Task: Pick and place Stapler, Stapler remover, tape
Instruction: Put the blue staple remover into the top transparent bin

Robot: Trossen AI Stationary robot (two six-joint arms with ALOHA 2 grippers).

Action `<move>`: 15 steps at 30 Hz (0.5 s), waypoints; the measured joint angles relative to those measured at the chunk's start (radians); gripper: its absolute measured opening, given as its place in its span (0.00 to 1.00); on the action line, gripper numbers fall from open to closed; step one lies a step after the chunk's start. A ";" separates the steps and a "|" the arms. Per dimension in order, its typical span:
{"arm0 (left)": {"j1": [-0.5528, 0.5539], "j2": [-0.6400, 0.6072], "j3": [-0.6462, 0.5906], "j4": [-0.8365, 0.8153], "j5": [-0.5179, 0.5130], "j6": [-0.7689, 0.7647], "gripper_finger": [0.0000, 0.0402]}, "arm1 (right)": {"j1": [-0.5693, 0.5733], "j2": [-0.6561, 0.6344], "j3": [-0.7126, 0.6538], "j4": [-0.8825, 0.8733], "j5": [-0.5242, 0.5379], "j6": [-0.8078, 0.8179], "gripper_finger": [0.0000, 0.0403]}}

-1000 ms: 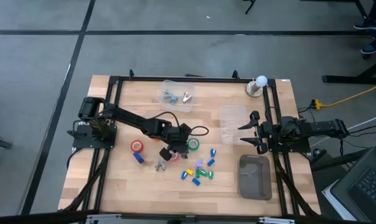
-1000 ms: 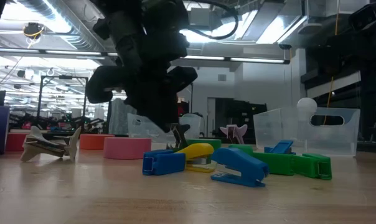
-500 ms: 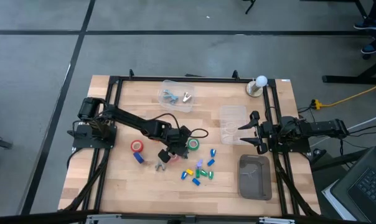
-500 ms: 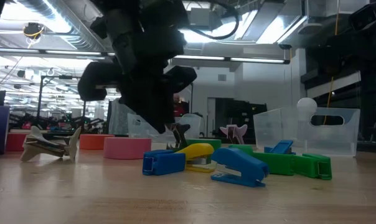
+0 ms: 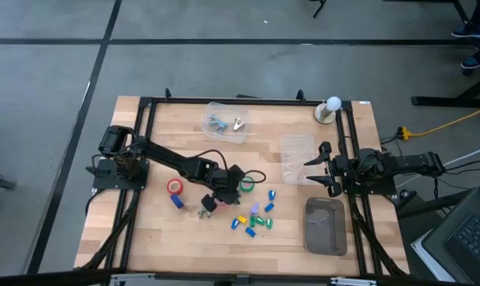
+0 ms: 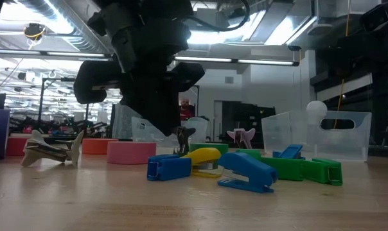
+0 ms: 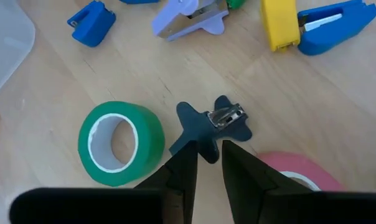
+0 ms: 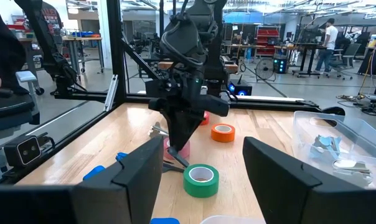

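Between the left gripper's (image 7: 205, 163) parted fingertips lies the dark staple remover (image 7: 213, 126), beside green tape (image 7: 118, 144).

The left gripper (image 7: 206, 163) hangs over a dark stapler remover (image 7: 211, 126) near the middle of the worktop (image 5: 152, 238). It is a tight spot: a green tape roll (image 7: 119, 142) sits just beside on one side, a pink tape roll (image 7: 294, 176) on the other. The worktop's front left corner is bare.

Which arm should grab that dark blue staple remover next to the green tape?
Left. Its gripper hangs right over the staple remover, jaws narrowly apart. The right gripper waits at the table's right side, by the clear bin.
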 joint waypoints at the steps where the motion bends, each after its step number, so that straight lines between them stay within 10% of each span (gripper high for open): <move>1: 0.000 0.000 0.000 0.004 -0.001 0.000 0.15 | 0.000 0.000 0.000 0.000 0.000 0.000 0.56; 15: 0.013 -0.001 0.002 0.055 -0.042 0.016 0.01 | 0.000 0.000 0.000 0.000 0.000 0.000 0.56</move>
